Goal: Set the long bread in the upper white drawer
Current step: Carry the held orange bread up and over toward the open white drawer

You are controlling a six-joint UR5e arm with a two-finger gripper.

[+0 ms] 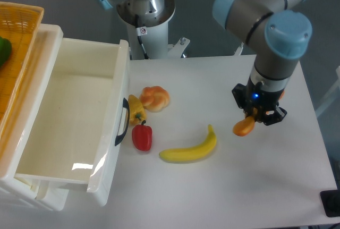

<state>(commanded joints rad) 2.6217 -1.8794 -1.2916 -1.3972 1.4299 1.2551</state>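
The long bread shows as a small orange oval sticking out to the left of my gripper, which is shut on it above the right half of the table. The upper white drawer stands pulled open at the left, its black handle facing the table. Nothing lies inside it. The gripper is well to the right of the drawer, beyond the banana.
A yellow banana lies mid-table. A red pepper, a yellow pepper and a round knotted bun sit close to the drawer front. An orange wicker basket with a green item stands at the far left.
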